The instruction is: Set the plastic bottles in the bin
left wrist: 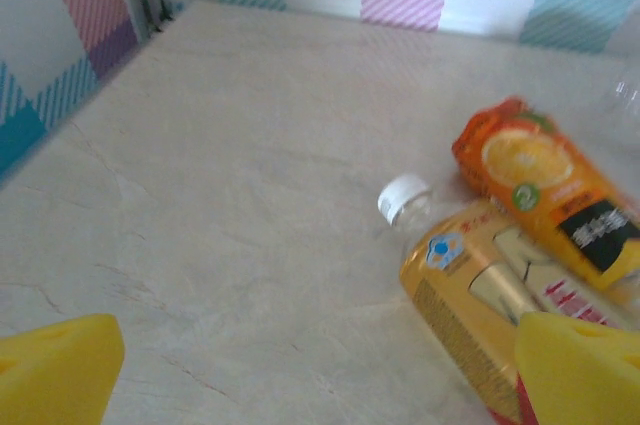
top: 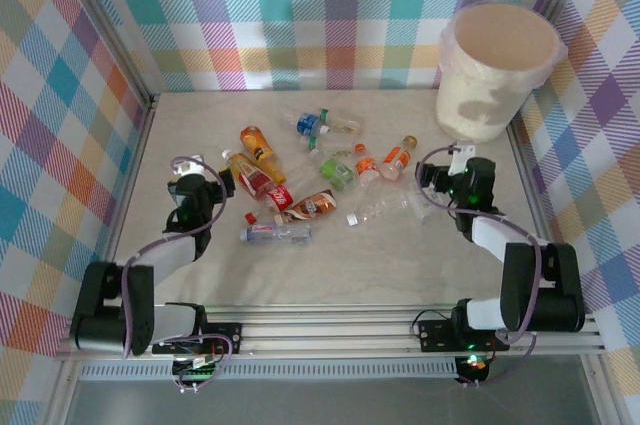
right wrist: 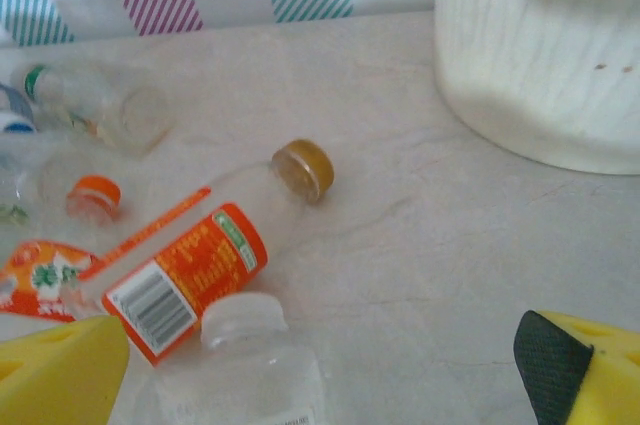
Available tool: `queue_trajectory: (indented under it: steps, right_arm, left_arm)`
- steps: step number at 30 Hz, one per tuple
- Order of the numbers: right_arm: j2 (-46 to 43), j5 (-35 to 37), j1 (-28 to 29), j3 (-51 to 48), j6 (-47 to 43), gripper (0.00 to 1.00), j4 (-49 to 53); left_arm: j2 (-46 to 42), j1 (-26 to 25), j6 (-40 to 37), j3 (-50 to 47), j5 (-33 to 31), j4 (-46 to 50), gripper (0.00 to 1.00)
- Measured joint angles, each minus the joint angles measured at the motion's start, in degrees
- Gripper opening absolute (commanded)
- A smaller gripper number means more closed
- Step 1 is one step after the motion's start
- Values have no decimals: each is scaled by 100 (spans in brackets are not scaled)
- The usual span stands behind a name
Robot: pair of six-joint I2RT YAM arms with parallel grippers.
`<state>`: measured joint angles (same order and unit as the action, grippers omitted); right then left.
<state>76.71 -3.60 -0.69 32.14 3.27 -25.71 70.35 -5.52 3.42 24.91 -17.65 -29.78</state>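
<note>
Pale marbled table (top: 330, 275) bears scattered plastic bottles (top: 258, 181) and the bin (top: 485, 105)

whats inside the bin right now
Looking down into the bin, only its pale inner surface shows; the plastic bottles lie out on the table. The bin's near wall hides the lower near part of the inside, so that part cannot be checked.

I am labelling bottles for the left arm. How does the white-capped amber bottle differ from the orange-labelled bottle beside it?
The white-capped amber bottle has a pale tan label; the orange-labelled bottle shows an orange slice on bright orange. The amber one lies nearer the left gripper, the orange-labelled one beyond it. Both lie on their sides.
</note>
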Motion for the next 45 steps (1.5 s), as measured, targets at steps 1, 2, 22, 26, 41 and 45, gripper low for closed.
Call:
queue_trajectory:
  steps: [1,2,22,26,41,45]
  right_arm:
    - [-63,59,0,184,144,100,297]
    - [-98,109,0,354,280,100,581]
    - [192,-37,249,1290,1768,100,4640]
    - [339,466,577,1434,1657,100,4802]
    - [1261,951,1126,2142,1108,100,5069]
    - [1521,894,1126,2400,1058,100,5066]
  left_arm:
    - [-208,0,129,57,-46,219,100]
    - [-380,0,254,103,-94,389,100]
    - [-1434,0,2876,872,706,3265,100]
    - [-1327,0,2933,894,824,3287,100]
    - [-1054,0,3025,896,872,3287,100]
    - [-935,0,3025,905,951,3285,100]
